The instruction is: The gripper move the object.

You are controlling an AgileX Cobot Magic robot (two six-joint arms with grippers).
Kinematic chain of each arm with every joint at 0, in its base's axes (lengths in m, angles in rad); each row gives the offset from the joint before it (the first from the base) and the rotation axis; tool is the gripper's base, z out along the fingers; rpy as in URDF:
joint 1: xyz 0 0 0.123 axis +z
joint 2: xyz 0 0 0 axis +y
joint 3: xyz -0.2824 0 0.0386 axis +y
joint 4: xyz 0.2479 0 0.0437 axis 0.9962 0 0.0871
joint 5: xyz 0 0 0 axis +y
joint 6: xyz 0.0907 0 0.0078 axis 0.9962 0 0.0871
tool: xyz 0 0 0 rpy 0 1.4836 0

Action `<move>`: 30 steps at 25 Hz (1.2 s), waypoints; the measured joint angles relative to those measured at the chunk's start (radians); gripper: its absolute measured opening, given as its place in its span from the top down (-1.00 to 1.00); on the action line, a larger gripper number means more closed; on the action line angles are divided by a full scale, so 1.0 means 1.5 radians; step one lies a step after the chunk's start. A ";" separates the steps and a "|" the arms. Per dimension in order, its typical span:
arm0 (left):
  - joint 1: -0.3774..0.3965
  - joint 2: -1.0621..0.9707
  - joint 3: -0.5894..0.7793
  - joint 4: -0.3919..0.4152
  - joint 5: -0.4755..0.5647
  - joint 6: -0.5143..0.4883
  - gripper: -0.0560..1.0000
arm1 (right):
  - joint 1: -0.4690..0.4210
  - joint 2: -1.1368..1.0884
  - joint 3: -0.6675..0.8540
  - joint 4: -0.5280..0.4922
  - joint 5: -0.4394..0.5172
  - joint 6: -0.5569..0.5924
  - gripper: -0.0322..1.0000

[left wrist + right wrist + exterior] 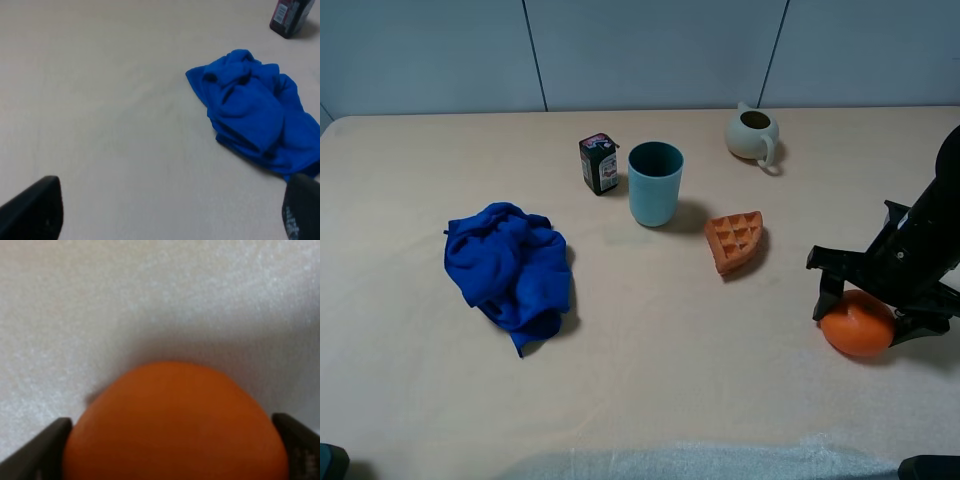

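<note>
right gripper pinching the fruit, near right of table

black right gripper (pixel 872 312) had both fingers pressed to opposite sides of the round bright orange mandarin-like fruit (pixel 857 330). the fruit appeared to rest on the beige table (pixel 650 370) at the near right, well apart from the orange waffle-patterned wedge (pixel 735 240) and the teal plastic cup (pixel 655 182). the hold spanned the widest part, probably so the round fruit would not roll or slip out on a lift. left gripper (pixel 167 215) was spread and empty, near the crumpled blue cloth (pixel 255 115), likely kept clear of the work.
</note>
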 joint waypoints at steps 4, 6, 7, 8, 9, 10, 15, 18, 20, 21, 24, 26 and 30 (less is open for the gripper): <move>0.000 0.000 0.000 0.000 0.000 0.000 -0.78 | 0.000 0.000 0.000 0.000 0.000 0.000 -0.14; 0.000 0.000 0.000 0.000 0.000 0.000 -0.78 | 0.000 0.000 0.000 0.000 -0.003 -0.001 -0.14; 0.000 0.000 0.000 0.000 0.000 0.000 -0.78 | 0.000 0.000 0.000 0.000 -0.003 -0.001 -0.14; 0.000 0.000 0.000 0.000 0.000 0.000 -0.78 | 0.000 0.000 0.000 0.001 -0.003 -0.001 -0.14; 0.000 0.000 0.000 0.000 0.000 0.000 -0.78 | 0.000 0.000 0.000 0.001 -0.003 -0.001 -0.14; 0.000 0.000 0.000 0.000 0.000 0.000 -0.78 | 0.000 0.000 0.000 0.001 -0.003 -0.001 -0.14; 0.000 0.000 0.000 0.000 0.000 0.000 -0.78 | 0.000 0.000 0.000 0.003 -0.004 -0.001 -0.14; 0.000 0.000 0.000 0.000 0.000 0.000 -0.78 | 0.000 0.000 0.000 0.004 -0.003 -0.001 -0.14; 0.000 0.000 0.000 0.000 0.000 0.000 -0.78 | 0.000 -0.001 0.000 0.005 -0.003 -0.001 -0.14; 0.000 0.000 0.000 0.000 0.000 0.000 -0.78 | 0.000 -0.004 0.000 0.005 -0.002 -0.001 -0.14; 0.000 0.000 0.000 0.000 0.000 0.000 -0.78 | 0.000 -0.022 0.000 0.007 0.001 -0.001 -0.14; 0.000 0.000 0.000 0.000 0.000 0.000 -0.78 | 0.000 -0.039 0.000 0.007 0.009 -0.001 -0.14; 0.000 0.000 0.000 0.000 0.000 0.000 -0.78 | 0.000 -0.073 0.000 0.008 0.030 -0.001 -0.14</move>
